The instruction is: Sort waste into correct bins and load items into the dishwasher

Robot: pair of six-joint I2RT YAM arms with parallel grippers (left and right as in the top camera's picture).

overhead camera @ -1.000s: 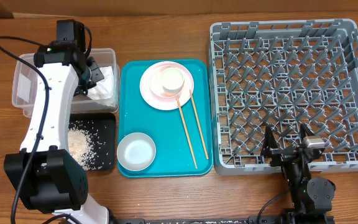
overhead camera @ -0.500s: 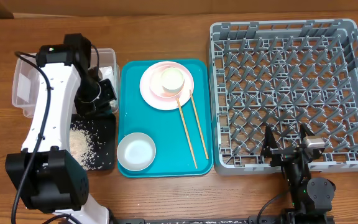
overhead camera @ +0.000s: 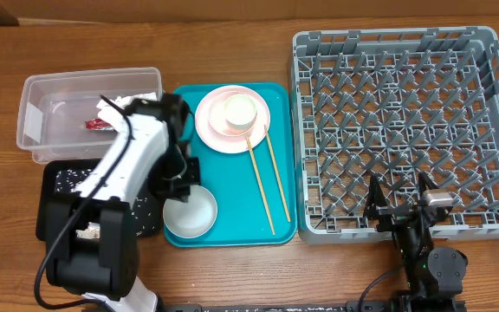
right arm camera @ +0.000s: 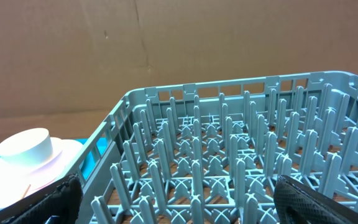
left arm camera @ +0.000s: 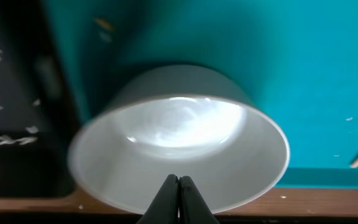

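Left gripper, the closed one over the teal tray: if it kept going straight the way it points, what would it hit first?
Most likely the white bowl: the shut left gripper aims into its inside, near the rim. How far above it hangs is unclear.

Grey dish rack [right arm camera: 229, 155] fills most of the frame, its upright pegs in rows, nothing loaded between them. The near left corner of the rack sits toward the camera. Right gripper [right arm camera: 179, 208] is spread wide, its black fingers [right arm camera: 55, 199] showing at the bottom left and bottom right corners. Left of the rack, a pale plate [right arm camera: 67, 155] carries a white cup [right arm camera: 23, 146]. A sliver of teal tray [right arm camera: 101, 146] shows between plate and rack. Brown cardboard wall [right arm camera: 166, 43] runs behind.
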